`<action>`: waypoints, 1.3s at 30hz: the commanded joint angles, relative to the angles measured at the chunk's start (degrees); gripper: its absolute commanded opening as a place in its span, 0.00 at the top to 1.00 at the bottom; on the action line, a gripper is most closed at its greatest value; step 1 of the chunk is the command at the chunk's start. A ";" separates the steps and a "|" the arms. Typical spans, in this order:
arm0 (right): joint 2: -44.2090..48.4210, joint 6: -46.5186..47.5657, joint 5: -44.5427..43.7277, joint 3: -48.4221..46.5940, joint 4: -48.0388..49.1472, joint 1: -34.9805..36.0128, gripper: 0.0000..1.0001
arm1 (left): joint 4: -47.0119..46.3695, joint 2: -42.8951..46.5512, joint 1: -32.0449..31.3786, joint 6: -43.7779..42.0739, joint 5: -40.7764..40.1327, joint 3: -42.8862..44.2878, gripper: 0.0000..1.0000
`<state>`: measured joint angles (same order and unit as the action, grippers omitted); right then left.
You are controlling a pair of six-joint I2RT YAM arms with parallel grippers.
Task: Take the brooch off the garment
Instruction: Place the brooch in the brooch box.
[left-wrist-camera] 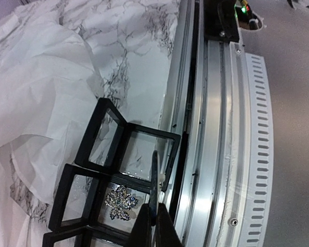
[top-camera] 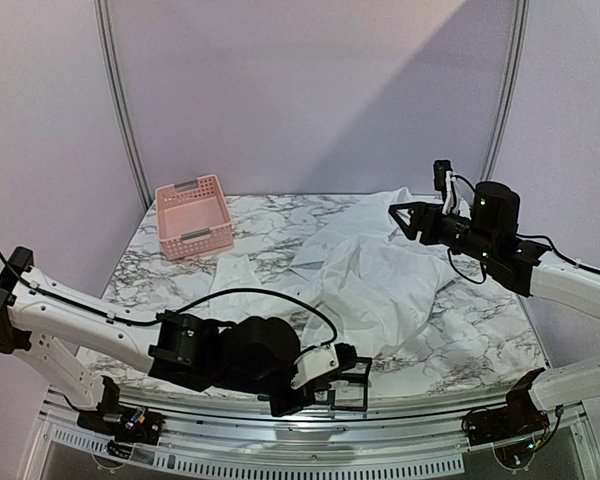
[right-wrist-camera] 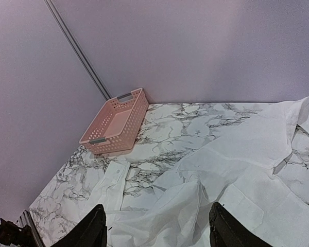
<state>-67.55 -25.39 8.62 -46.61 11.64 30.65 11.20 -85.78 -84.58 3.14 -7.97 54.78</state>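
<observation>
The brooch (left-wrist-camera: 121,202) is seen off the shirt (top-camera: 380,270), in a black frame at the lower middle, held by the left gripper (top-camera: 350,385); the right gripper (right-wrist-camera: 155,213) is held apart, so little is left.

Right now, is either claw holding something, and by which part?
Right claw: nothing. Left claw: a black frame with the brooch in it.
</observation>
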 commanded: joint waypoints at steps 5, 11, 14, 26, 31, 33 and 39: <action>0.66 -0.12 0.01 1.75 1.94 -0.94 0.34 | -0.53 -6.87 -0.94 -2.69 -0.31 4.73 1.00; 0.49 -0.54 0.00 2.05 2.34 -1.00 0.34 | 1.26 -11.41 -1.01 -2.95 -1.91 8.42 1.00; 0.57 -0.46 -0.01 2.15 2.34 -1.14 0.34 | 1.49 -12.90 -0.92 -3.05 -2.87 9.30 1.00; 1.08 -1.28 0.25 3.27 3.01 -1.72 0.34 | 3.36 -17.88 0.66 -2.79 -6.36 11.54 1.00; 0.93 -1.32 0.42 3.28 3.19 -1.92 0.34 | 3.34 -19.06 1.23 -2.91 -6.25 11.83 1.00; 0.85 -1.41 0.43 3.28 3.27 -2.07 0.34 | 3.24 -19.50 1.48 -2.88 -6.27 11.84 1.00; 0.90 -1.87 0.61 3.55 3.59 -2.22 0.34 | 2.67 -20.10 2.90 -3.01 -6.87 11.83 1.00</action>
<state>-67.55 -26.76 8.71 -44.14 14.22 28.91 14.04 -105.16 -83.26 0.60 -14.00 65.63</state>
